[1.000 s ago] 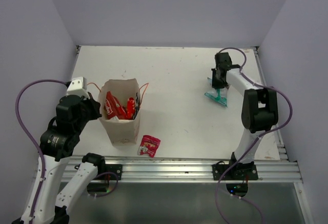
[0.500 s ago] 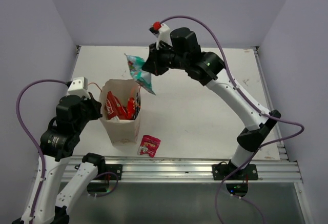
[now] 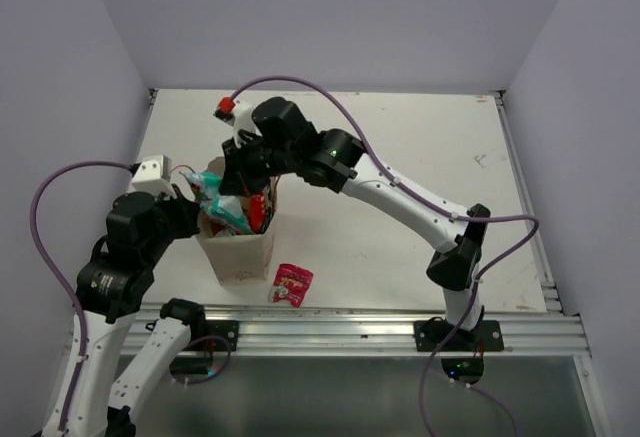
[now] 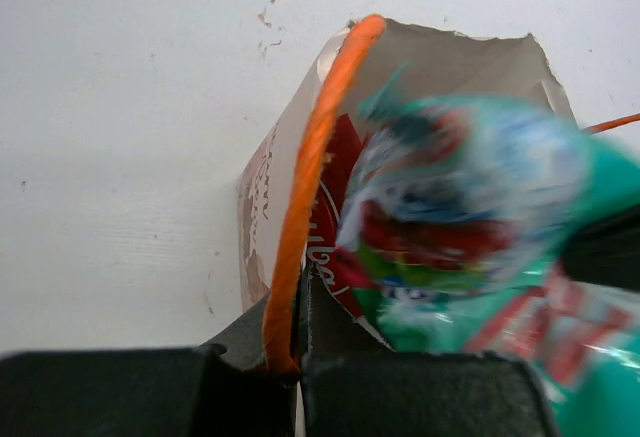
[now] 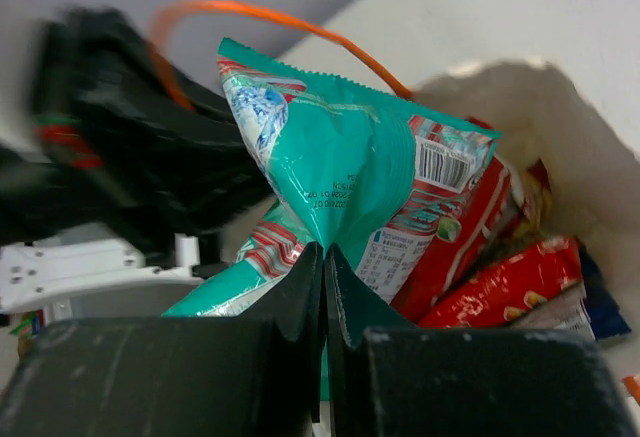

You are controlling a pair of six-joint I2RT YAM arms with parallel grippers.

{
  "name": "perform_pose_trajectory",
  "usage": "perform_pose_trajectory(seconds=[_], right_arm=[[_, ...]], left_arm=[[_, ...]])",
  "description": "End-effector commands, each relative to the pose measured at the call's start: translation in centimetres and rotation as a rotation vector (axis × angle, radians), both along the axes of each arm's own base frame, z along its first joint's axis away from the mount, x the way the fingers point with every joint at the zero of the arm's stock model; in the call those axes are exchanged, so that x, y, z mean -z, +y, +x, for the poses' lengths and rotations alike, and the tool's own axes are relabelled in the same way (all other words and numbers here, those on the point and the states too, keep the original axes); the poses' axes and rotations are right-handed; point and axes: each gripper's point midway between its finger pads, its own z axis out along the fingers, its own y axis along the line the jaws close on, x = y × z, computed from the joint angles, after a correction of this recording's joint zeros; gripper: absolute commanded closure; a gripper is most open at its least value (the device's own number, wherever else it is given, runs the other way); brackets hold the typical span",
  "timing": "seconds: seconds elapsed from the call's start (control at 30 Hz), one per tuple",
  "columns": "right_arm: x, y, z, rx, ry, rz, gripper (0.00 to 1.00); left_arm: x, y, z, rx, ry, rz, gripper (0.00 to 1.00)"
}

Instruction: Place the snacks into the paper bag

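Observation:
The tan paper bag (image 3: 240, 252) stands upright at the near left of the table. My right gripper (image 3: 232, 179) is shut on the teal-and-white packet (image 3: 222, 205) and holds it in the bag's mouth; it fills the right wrist view (image 5: 340, 172). Under it in the bag lie the large red-and-white chip bag (image 5: 470, 227), a red packet (image 5: 510, 282) and a dark blue packet (image 5: 598, 302). My left gripper (image 4: 297, 357) is shut on the bag's orange string handle (image 4: 310, 157) at the left rim. The small pink packet (image 3: 292, 284) lies on the table right of the bag's base.
The bag's second orange handle (image 3: 281, 172) loops out to the right of the mouth. A metal rail (image 3: 400, 322) runs along the table's near edge. Grey walls close the table in at the left, back and right.
My right arm carried the teal-and-white packet from the far right of the table, across the middle, to the bag's mouth. The left gripper kept its hold.

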Motion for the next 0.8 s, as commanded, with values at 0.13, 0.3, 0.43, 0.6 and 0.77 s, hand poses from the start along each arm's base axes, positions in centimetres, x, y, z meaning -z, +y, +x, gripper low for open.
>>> perform_pose_trajectory(seconds=[0.13, 0.3, 0.43, 0.6, 0.77], right_arm=[[2.2, -1.6, 1.0, 0.091, -0.015, -0.062, 1.00], [3.4, -3.4, 3.2, 0.224, -0.096, -0.163, 1.00], [4.4, -4.4, 4.5, 0.289, -0.147, -0.228, 1.00], [6.1, -4.0, 4.5, 0.282, -0.135, -0.284, 0.69], [-0.4, -4.8, 3.9, 0.306, -0.190, -0.158, 0.31]], left_arm=[[-0.9, -0.6, -0.1, 0.048, -0.053, -0.005, 1.00], [-0.7, -0.9, -0.1, 0.062, -0.050, -0.008, 1.00], [-0.5, -0.9, -0.3, 0.066, -0.052, -0.010, 1.00], [-0.5, -0.9, -0.3, 0.068, -0.051, -0.005, 1.00], [-0.4, -0.8, -0.3, 0.067, -0.047, 0.001, 1.00]])
